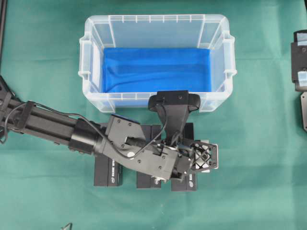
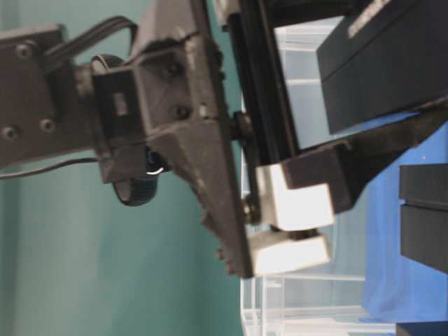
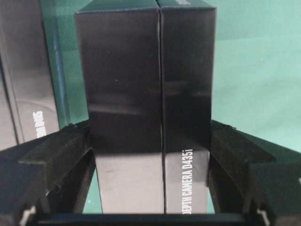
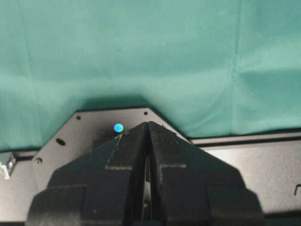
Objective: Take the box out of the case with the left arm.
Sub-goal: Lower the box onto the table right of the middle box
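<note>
Green cloth (image 1: pixel 43 43) covers the table, and on it, toward the far side, stands the large clear plastic rectangular case (image 1: pixel 98 21) with its rimmed edges and bright blue lining (image 1: pixel 153 69); nothing lies inside on the blue. In front of the case, the long black left arm (image 1: pixel 53 122) reaches in from the left edge, and its black openwork left gripper (image 3: pixel 150 136) has its jaws open at the two sides of a tall black cardboard box (image 3: pixel 146 84), white lettering showing low on the front. The box is outside the case, in a row of black boxes (image 1: pixel 108 172) lying on the cloth just before the near wall. At the right edge, the black right gripper (image 4: pixel 148 141) hangs over a black plate (image 4: pixel 263 169), its jaws pressed together
</note>
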You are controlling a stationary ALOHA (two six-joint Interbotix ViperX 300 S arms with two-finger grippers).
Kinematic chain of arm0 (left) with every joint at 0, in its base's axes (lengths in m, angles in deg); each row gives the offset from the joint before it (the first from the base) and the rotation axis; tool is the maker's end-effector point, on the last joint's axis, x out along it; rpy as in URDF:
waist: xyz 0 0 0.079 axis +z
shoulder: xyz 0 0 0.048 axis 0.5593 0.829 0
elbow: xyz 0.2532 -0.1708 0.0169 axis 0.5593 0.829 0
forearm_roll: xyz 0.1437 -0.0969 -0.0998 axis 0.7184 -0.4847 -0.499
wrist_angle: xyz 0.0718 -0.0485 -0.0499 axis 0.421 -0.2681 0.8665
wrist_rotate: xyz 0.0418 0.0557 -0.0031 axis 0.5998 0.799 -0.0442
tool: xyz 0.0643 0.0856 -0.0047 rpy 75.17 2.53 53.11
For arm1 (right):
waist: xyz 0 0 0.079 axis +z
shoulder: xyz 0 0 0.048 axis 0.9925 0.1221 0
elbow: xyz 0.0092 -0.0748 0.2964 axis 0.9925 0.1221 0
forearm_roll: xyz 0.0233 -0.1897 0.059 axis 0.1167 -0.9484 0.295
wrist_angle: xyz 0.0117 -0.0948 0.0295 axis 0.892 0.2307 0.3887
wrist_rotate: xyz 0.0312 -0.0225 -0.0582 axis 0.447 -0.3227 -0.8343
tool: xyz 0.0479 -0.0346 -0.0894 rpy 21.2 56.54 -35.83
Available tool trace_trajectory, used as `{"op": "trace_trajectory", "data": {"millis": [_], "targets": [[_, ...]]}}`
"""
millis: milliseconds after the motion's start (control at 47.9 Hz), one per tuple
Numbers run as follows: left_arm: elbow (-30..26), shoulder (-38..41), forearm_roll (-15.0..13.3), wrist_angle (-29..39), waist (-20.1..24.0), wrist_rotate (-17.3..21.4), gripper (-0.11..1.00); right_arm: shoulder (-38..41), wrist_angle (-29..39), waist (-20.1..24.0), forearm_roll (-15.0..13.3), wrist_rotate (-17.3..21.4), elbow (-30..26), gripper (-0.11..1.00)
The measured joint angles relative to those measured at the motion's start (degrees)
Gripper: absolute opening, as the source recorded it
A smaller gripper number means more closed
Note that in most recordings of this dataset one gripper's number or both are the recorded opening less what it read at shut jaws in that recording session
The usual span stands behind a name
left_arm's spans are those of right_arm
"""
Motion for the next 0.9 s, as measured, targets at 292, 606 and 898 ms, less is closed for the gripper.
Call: {"op": "trace_trajectory", "data": {"millis": [292, 606, 898], "targets": [[0.53, 2.90, 0.00, -5.27, 0.79, -0.09, 0.62, 0.00, -0.53, 0.00, 0.00, 0.00, 0.18, 0.02], [1.41, 3.96, 0.09, -5.36, 0.79, 0.26, 0.62, 0.00, -0.53, 0.00, 0.00, 0.00, 0.26, 0.02], [1.49, 4.04, 0.00, -5.54, 0.79, 1.67, 0.62, 0.00, -0.53, 0.00, 0.00, 0.00, 0.26, 0.02]]}}
